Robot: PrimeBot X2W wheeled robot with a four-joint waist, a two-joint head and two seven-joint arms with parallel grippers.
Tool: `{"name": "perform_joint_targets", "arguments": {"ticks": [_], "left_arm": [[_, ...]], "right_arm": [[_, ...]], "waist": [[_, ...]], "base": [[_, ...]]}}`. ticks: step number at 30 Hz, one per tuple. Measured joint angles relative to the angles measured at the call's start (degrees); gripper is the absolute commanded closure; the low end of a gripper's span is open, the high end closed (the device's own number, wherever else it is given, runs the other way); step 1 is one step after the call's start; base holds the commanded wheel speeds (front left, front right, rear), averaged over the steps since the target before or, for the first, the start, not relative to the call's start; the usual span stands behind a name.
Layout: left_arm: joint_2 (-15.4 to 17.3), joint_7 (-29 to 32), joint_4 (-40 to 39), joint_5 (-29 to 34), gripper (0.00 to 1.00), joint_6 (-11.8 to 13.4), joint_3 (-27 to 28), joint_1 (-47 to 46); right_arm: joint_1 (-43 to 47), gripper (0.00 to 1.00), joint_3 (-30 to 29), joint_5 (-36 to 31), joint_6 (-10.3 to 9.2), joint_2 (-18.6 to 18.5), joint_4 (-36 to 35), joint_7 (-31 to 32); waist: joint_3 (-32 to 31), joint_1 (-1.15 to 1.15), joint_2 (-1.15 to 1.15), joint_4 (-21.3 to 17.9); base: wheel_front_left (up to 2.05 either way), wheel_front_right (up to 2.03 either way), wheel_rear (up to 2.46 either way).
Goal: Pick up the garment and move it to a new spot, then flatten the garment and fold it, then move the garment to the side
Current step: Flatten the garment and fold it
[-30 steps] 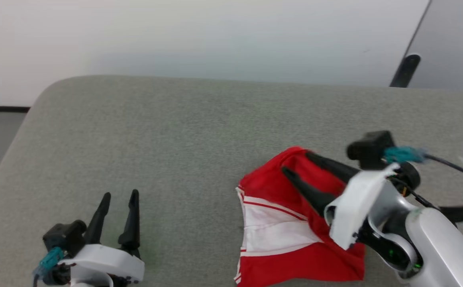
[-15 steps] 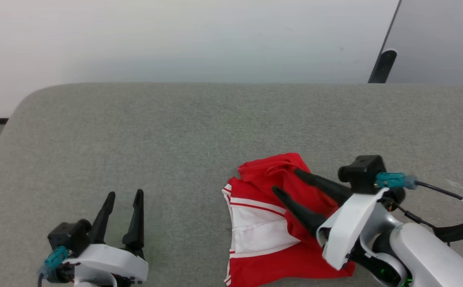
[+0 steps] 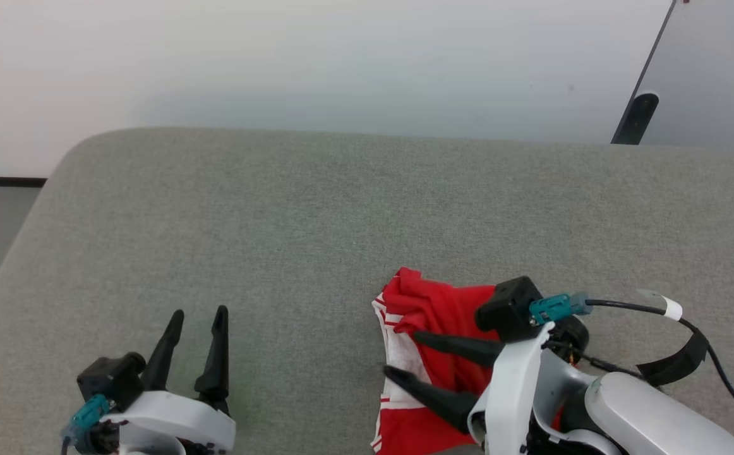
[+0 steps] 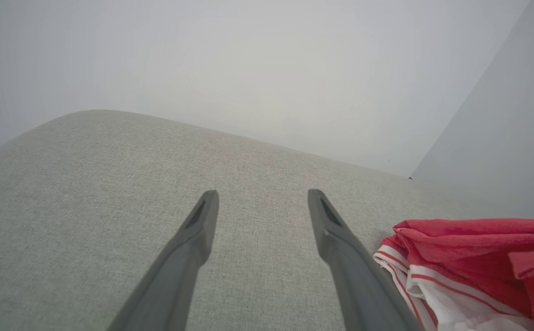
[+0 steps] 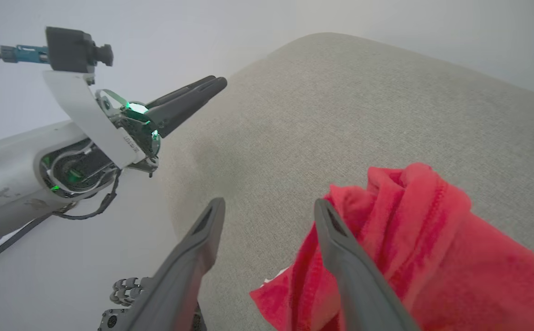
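1. garment (image 3: pixel 433 309), red with white, red-striped trim: one, crumpled under the right pincer's fingers.
2. pincers: two, the left pincer (image 3: pixel 198 311) and the right pincer (image 3: pixel 403 352), each with its jaws spread apart.
3. fingers (image 3: pixel 215 354), long and dark: four, two to each pincer.
4. camera block (image 3: pixel 509 309), black with a teal plug: two, one just behind each pincer.
5. worktop (image 3: pixel 316 208), covered in grey fabric: one, beneath both pincers.
6. cable (image 3: pixel 619 305), black with a white tag: one, trailing behind the right pincer.
7. dark post (image 3: pixel 635 117): one, well beyond the right pincer.
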Motion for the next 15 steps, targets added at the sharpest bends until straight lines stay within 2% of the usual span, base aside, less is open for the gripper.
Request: {"name": "perform_joint_targets", "arguments": {"ticks": [9, 15], "left_arm": [[0.2, 0.0, 0.0, 0.0, 0.0, 0.0, 0.7, 2.0], [0.4, 0.0, -0.3, 0.5, 0.0, 0.0, 1.3, 3.4]], "right_arm": [[-0.8, 0.0, -0.7, 0.5, 0.0, -0.9, -3.2, -2.5], [0.8, 0.0, -6.9, -3.9, 0.0, -1.8, -2.3, -7.7]], "waist": [[-1.7, 0.0, 0.0, 0.1], [-2.6, 0.0, 0.0, -0.5]], "base": [[0.0, 0.0, 0.0], [0.0, 0.0, 0.0]]}}
